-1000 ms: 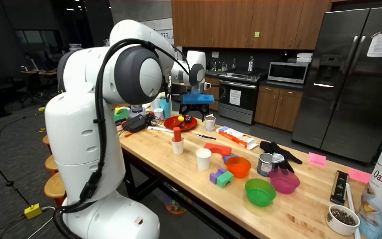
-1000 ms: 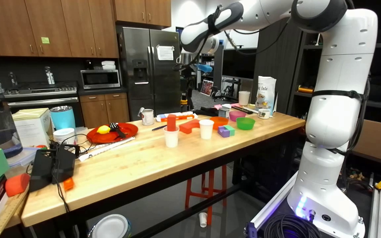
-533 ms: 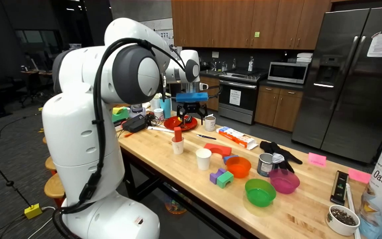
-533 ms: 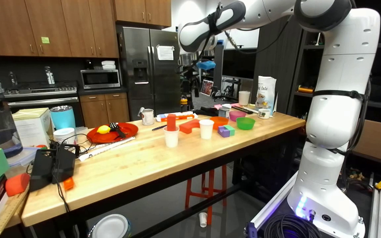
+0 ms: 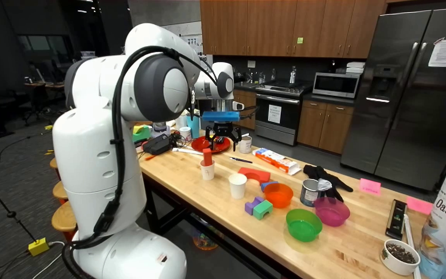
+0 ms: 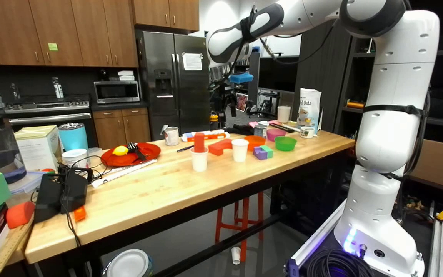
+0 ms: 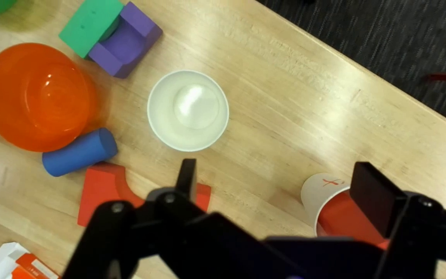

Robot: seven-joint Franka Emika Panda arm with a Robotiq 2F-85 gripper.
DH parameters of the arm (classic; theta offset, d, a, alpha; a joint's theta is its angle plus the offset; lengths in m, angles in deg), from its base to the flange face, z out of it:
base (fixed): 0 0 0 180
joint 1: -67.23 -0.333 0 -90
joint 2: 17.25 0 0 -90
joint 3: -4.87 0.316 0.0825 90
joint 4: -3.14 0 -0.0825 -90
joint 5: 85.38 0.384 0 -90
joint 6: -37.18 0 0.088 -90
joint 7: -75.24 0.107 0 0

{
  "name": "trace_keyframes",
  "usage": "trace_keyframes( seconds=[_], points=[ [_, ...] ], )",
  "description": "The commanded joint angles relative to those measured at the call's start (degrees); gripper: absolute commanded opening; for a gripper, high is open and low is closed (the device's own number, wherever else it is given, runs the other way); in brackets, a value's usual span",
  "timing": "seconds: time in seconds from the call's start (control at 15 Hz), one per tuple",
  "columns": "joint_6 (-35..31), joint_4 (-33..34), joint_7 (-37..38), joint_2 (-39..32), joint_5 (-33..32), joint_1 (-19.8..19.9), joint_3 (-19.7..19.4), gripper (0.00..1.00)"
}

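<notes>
My gripper (image 5: pixel 223 147) is open and empty, fingers down, high above the table. It also shows dark in an exterior view (image 6: pixel 226 105) and in the wrist view (image 7: pixel 275 170). Beneath its wide-apart fingers, a white paper cup (image 7: pixel 318 193) holds an upright red block (image 7: pixel 349 217); one finger partly covers them. An empty white cup (image 7: pixel 188 110) stands beyond the other finger, which overlaps part of a red arch block (image 7: pixel 103 190). Near these are a blue cylinder (image 7: pixel 79 151), an orange bowl (image 7: pixel 39 97), and green (image 7: pixel 89 27) and purple (image 7: pixel 126 44) blocks. My gripper touches none of them.
A red plate (image 6: pixel 110 158) with a lemon and dark utensils, an open tin (image 6: pixel 172 136) and a flat box (image 5: pixel 277 159) lie farther along. Green (image 5: pixel 303 224) and pink (image 5: pixel 331 212) bowls, a black glove (image 5: pixel 329 178) and an oats bag (image 5: pixel 441 228) stand toward the other end.
In an exterior view my gripper has moved a little down; the fingers hang lower than a second ago. They stay open. The things on the table have not moved.
</notes>
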Motion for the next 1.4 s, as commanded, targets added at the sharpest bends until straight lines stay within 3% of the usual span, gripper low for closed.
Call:
trace_keyframes(
  seconds=[0.0, 0.4, 0.67, 1.33],
  points=[
    [0.4, 1.0, 1.7, -0.9, 0.4, 0.3, 0.1, 1.0],
    [-6.3, -1.0, 1.8, 2.4, -4.6, -0.6, 0.9, 1.0],
    [-3.3, -2.6, 3.3, 7.4, -8.5, -1.4, 2.1, 1.0],
    [4.3, -10.5, 8.1, 23.9, -10.7, -4.4, 7.5, 1.0]
  ],
)
